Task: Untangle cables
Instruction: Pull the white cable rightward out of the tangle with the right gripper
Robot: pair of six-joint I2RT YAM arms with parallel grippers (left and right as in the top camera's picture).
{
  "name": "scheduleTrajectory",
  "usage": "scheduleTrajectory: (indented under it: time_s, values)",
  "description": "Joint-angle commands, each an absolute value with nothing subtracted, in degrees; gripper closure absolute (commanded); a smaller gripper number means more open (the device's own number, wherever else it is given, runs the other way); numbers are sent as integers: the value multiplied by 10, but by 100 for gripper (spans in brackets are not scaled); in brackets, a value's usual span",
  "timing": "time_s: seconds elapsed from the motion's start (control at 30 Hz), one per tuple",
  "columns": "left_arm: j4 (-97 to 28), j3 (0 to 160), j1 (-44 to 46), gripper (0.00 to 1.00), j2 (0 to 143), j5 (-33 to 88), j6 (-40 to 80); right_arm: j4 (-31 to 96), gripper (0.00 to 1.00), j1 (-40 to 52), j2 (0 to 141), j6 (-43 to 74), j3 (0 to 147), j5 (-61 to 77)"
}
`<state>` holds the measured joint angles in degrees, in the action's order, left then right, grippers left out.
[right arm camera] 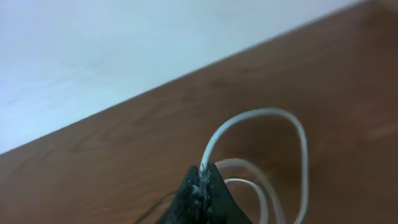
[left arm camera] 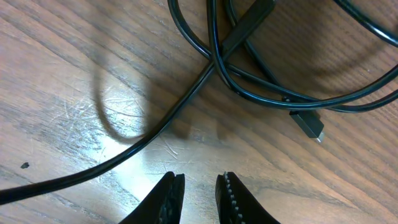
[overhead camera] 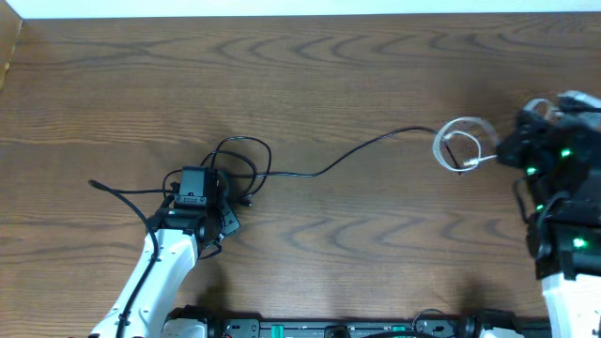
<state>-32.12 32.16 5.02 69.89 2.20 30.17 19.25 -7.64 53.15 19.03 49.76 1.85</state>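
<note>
A dark brown wood-grain counter [overhead camera: 310, 66] fills the overhead view, with a pale white strip [overhead camera: 282, 7] beyond its far edge.

The thin black cables [overhead camera: 239, 161] lie in a loose tangle of overlapping loops on the left half of the counter, just ahead of the left arm. One black strand [overhead camera: 362, 153] leaves the tangle and runs rightward across the middle of the counter, ending near the thin white cable [overhead camera: 460, 141]. Another black strand [overhead camera: 117, 192] trails off to the left.

In the left wrist view the left pincer [left arm camera: 199, 194] hovers above bare wood with its ridged fingers a narrow gap apart and nothing between them. A black strand crosses the counter just beyond the tips. Farther on, several strands cross one another, and a small rectangular black plug [left arm camera: 308, 124] lies flat beside them.

The white cable hangs in a small coil above the right side of the counter, well apart from the black tangle. The right pincer [right arm camera: 202, 177] is pressed together on this cable, pinching it at the fingertips. A white loop rises from the grip and curves over to the right.
</note>
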Motion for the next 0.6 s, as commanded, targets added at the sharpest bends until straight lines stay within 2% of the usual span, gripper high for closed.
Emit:
scheduleTrajectory:
  time_s: [0.0,0.23,0.47,0.57]
  values:
    - [-323,320,48,76,700,13,303,194,99,-143,562,161,500,18]
    - [-323,320,48,76,700,13,303,146,99,-234,627,154,505,9]
    - [-323,320,48,76,700,13,303,144,99,-267,661,137,542,-187]
    - [-323,320,48,76,700,13,303,144,99,-267,692,131,542,-214]
